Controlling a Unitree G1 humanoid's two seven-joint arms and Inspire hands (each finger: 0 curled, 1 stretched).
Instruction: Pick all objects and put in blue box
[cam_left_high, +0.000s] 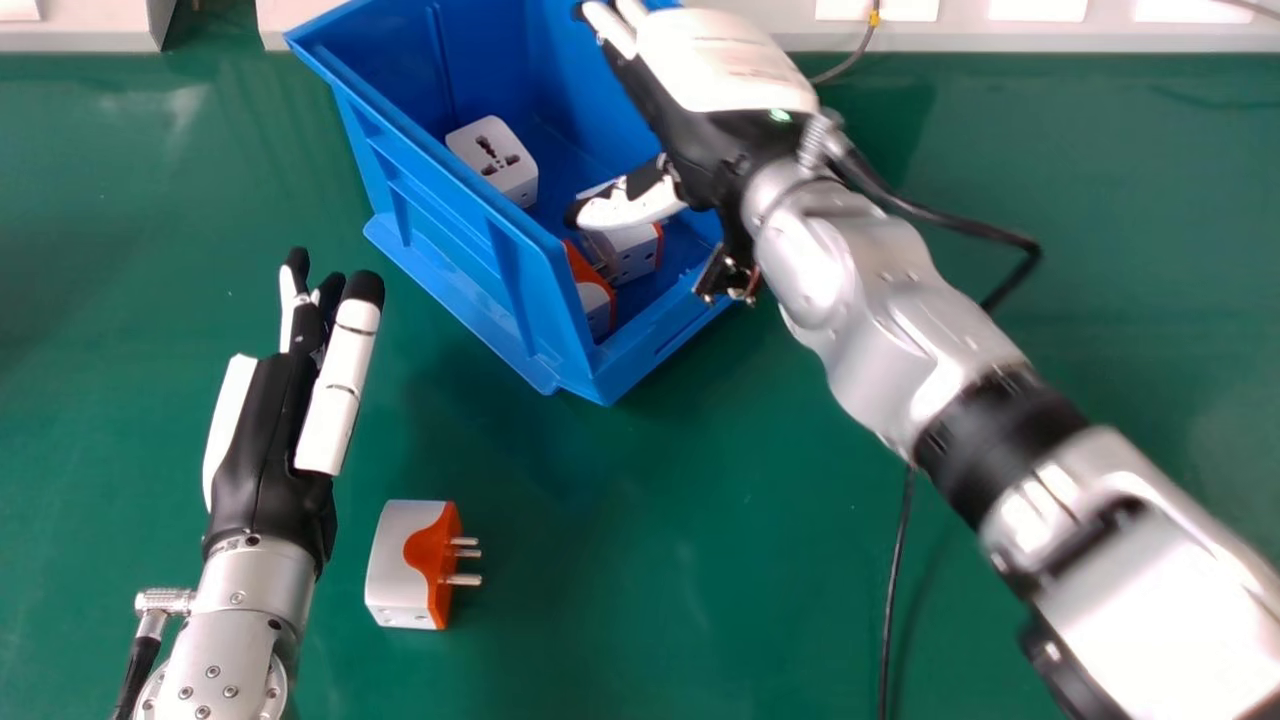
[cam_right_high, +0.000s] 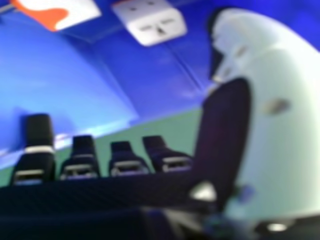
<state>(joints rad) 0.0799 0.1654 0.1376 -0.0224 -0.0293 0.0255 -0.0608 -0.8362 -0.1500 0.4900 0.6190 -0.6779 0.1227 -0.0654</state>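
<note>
Adapter (cam_left_high: 398, 570) with orange trim just chilling on the green table (cam_left_high: 640, 560), near the left hand (cam_left_high: 262, 440), fingers straight there. Three more adapters (cam_left_high: 492, 155) down in the blue box (cam_left_high: 450, 240), right hand (cam_left_high: 705, 135) over it, fingers pretty straight too, thumb well apart.
</note>
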